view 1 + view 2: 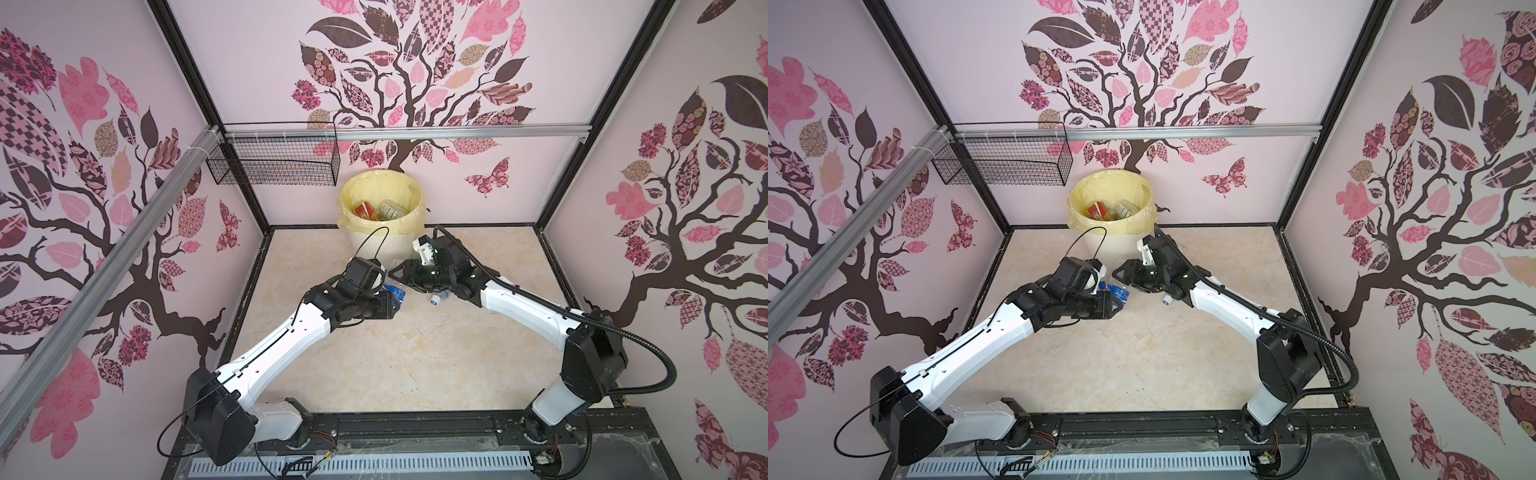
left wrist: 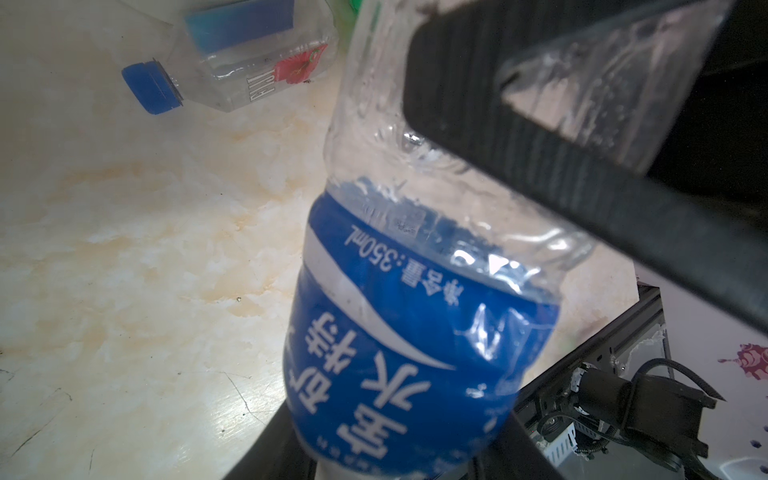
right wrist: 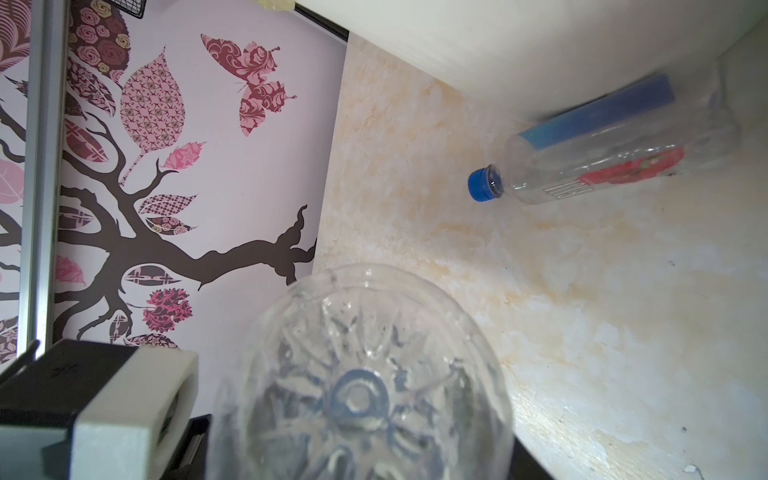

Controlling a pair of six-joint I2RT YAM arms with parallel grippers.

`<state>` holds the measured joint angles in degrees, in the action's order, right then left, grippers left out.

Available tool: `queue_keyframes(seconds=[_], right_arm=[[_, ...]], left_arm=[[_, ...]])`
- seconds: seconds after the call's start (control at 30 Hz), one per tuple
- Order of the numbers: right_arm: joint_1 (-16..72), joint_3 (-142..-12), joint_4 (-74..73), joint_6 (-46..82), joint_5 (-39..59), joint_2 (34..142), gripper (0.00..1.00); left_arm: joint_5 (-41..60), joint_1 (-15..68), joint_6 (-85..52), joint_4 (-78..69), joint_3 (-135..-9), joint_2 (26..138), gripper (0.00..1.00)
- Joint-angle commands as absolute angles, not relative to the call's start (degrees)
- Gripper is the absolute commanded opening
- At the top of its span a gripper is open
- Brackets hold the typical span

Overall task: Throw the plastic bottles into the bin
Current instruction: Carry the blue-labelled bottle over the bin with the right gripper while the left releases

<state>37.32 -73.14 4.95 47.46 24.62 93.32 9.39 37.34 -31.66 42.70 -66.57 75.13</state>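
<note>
1. Blue-labelled bottle point(image 2: 407, 353) sits at the right pincer as the left opens point(image 1: 394, 300), well above the surface point(image 1: 395, 374), just short of the bin point(image 1: 395, 249).
2. Right pincer point(image 1: 402, 272): that bottle's clear base point(image 3: 361, 382) looms before it; apart or together, I cannot tell.
3. Lift above the rim before letting go; thin plastic may slip.
4. Another bottle point(image 3: 615, 158) lies by the bin's foot on cream marbled surface; tree-patterned walls point(image 1: 270, 83) enclose it.
</note>
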Motion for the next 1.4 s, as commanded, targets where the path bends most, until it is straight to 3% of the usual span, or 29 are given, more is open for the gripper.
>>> queue_keyframes(seconds=[0.0, 0.2, 0.53, 0.87, 1.13, 1.37], right_arm=[[37.7, -76.3, 6.0, 46.1, 24.8, 94.3, 0.31], [37.6, -79.1, 9.4, 43.8, 23.0, 94.8, 0.29], [33.1, -94.7, 20.9, 37.8, 18.9, 98.6, 0.29], [30.3, -125.8, 32.2, 28.2, 10.3, 108.2, 0.29], [27.9, -148.8, 32.1, 26.7, 5.8, 115.2, 0.30], [27.6, -149.3, 22.6, 26.4, 4.1, 113.6, 0.33]], left_arm=[[9.8, 37.0, -30.7, 41.5, -67.1, 75.8, 0.51], [9.3, 36.5, -30.0, 42.7, -68.8, 75.9, 0.60], [5.5, 32.5, -28.6, 48.0, -76.9, 75.1, 0.78], [0.0, 31.3, -30.9, 55.6, -96.0, 80.7, 0.97], [-3.5, 30.7, -33.7, 58.3, -108.3, 85.1, 0.97], [-3.5, 28.0, -36.2, 59.8, -117.3, 88.6, 0.97]])
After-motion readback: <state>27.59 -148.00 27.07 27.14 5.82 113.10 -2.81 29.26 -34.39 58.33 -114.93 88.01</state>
